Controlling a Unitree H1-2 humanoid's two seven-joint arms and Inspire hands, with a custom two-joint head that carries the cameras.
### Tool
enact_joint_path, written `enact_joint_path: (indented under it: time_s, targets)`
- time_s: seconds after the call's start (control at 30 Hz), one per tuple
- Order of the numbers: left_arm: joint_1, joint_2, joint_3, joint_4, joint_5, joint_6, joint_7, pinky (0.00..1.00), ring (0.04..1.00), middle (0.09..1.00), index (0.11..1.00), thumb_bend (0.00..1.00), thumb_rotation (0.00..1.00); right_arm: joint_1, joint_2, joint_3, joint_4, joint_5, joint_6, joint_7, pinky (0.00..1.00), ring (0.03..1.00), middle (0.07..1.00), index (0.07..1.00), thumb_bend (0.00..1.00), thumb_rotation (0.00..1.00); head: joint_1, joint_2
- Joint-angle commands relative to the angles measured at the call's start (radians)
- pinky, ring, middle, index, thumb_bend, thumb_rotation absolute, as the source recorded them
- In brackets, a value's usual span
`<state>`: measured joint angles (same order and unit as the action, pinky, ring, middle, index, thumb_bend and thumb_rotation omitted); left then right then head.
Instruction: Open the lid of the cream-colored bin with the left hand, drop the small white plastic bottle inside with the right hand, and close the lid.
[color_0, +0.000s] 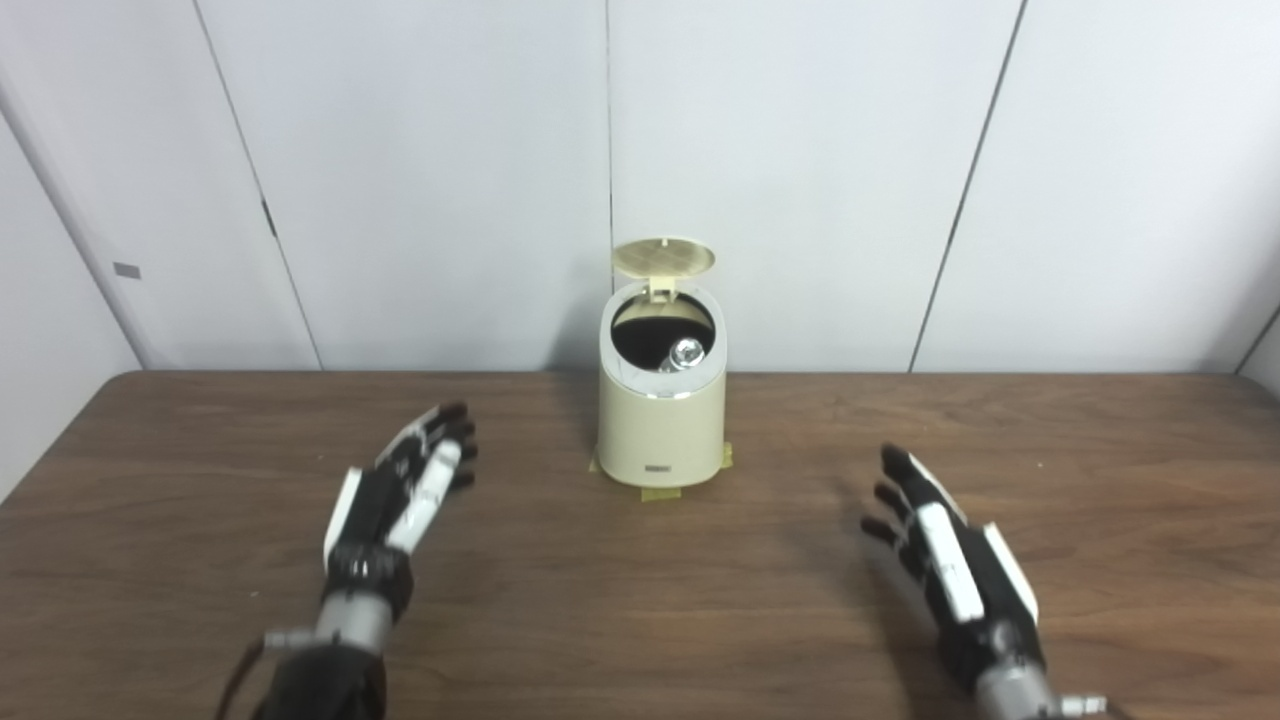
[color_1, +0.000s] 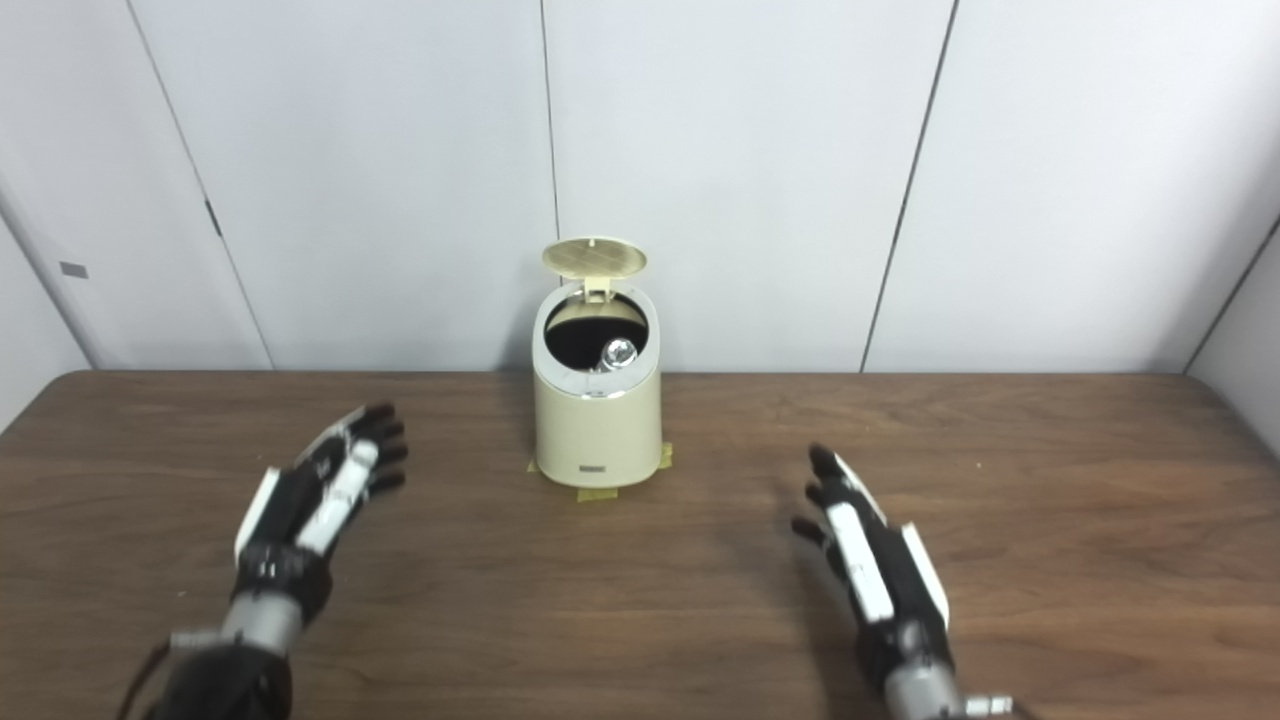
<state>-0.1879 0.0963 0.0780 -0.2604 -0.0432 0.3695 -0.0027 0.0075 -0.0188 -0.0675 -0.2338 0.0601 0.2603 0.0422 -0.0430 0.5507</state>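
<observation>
Bin (color_0: 660, 425) stands upright at the far middle of the table (color_0: 640, 620), close to the wall, with strips of tape showing under its base. Going from the left side across: the left hand (color_0: 405, 490) hovers over the table to the left of the bin and nearer the camera, well apart from it, with its fingers (color_0: 452, 425) released, spread and stretched forward, holding nothing. In the middle, the bin's lid (color_0: 663, 257) is tipped up and back on its hinge, standing almost upright above the rim, so the dark opening is fully exposed. Inside that opening a small pale, shiny object (color_0: 686, 353) can be seen resting against the right inner wall; it is most likely the small white plastic bottle, though it is too small to tell for certain. To the right, the right hand (color_0: 950, 550) hangs over the table, likewise well apart from the bin, fingers (color_0: 890, 500) loosened and extended, grasping nothing.

Judging by how things lie, two of the three steps look finished: the lid is up and the bottle appears to be inside. No bottle lies anywhere on the table. What remains is to close the lid, which calls for a hand to reach up behind the raised lid and push it forward and down until it seats on the rim.
</observation>
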Motion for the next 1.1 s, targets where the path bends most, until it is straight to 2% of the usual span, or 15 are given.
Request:
enact_joint_path:
  time_s: [0.0,0.1,0.23,0.37,0.53,0.67,1.07]
  targets:
    - [-0.071,0.005,-0.010,-0.011,-0.001,-0.008,-0.010,0.84,0.840,0.865,0.877,0.39,0.64,-0.023,0.008,-0.008,-0.023,0.028,-0.068,-0.003,0.90,0.957,0.979,0.955,0.54,0.99,0.000,0.001]
    - [-0.124,0.008,-0.018,0.006,0.007,0.001,-0.011,0.85,0.854,0.876,0.887,0.35,0.68,-0.003,0.016,-0.007,-0.007,0.028,-0.106,-0.004,0.91,0.966,0.988,0.967,0.53,1.00,0.005,-0.009]
    - [-0.181,0.022,-0.028,0.034,0.003,0.014,-0.027,0.87,0.879,0.886,0.902,0.34,0.75,0.013,0.024,0.000,0.015,0.021,-0.148,-0.012,0.91,0.966,0.984,0.957,0.56,1.00,0.016,-0.024]
    - [-0.248,0.036,-0.041,0.063,0.014,0.028,-0.037,0.87,0.887,0.891,0.899,0.39,0.79,0.026,0.032,0.009,0.042,0.009,-0.204,-0.020,0.89,0.951,0.961,0.938,0.55,1.00,0.018,-0.043]
    - [-0.358,0.046,-0.058,0.134,0.035,0.008,-0.043,0.87,0.883,0.884,0.891,0.39,0.78,0.034,0.040,0.019,0.030,-0.006,-0.190,-0.035,0.88,0.942,0.947,0.924,0.57,1.00,0.020,-0.059]
    - [-0.443,0.051,-0.074,0.199,0.044,0.002,-0.051,0.87,0.878,0.872,0.884,0.38,0.79,0.036,0.034,0.024,0.039,0.007,-0.217,-0.022,0.87,0.939,0.945,0.931,0.56,1.00,0.019,-0.071]
    - [-0.567,0.075,-0.120,0.341,0.104,-0.072,-0.060,0.83,0.874,0.871,0.882,0.43,0.78,0.029,0.037,0.033,0.070,-0.001,-0.249,-0.029,0.84,0.920,0.930,0.926,0.57,1.00,0.021,-0.100]
